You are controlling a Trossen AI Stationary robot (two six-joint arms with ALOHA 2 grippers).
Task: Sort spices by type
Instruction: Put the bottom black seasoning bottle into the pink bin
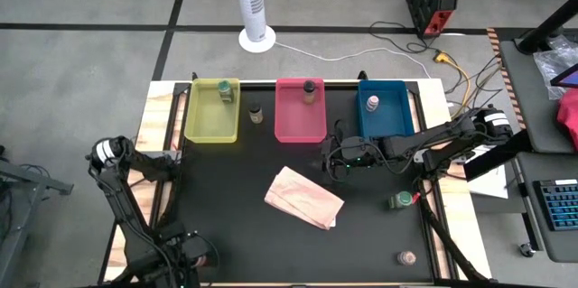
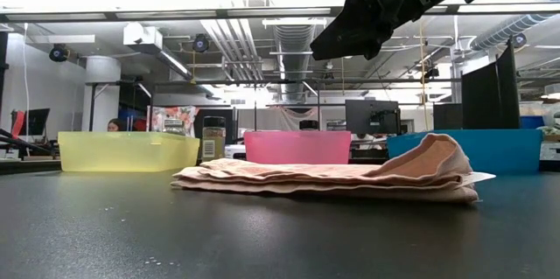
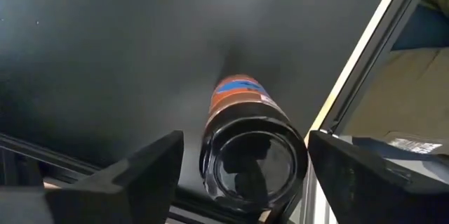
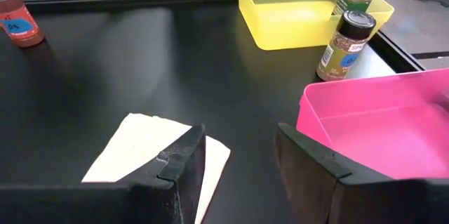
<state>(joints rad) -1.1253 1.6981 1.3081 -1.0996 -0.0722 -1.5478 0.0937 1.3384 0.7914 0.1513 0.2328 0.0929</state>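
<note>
My left gripper [image 3: 245,175] is open at the table's near left corner [image 1: 191,256], above a standing jar [image 3: 245,133] with red-brown contents, a blue label and a dark cap. Its fingers stand on either side of the cap. The same jar [image 4: 17,24] shows in the right wrist view. My right gripper [image 4: 238,161] is open and hangs over the table's middle [image 1: 332,157], near the pink tray's near edge. One jar stands in each tray: yellow [image 1: 223,89], pink [image 1: 310,89], blue [image 1: 373,103]. Another jar [image 1: 256,114] stands between the yellow and pink trays. Two more [image 1: 402,200] [image 1: 407,257] sit near the right edge.
A folded light pink cloth lies flat in the table's middle, just below my right gripper. The yellow [image 1: 200,121], pink [image 1: 293,124] and blue [image 1: 395,121] trays line the far edge. A raised frame rail [image 3: 358,62] runs beside the left jar.
</note>
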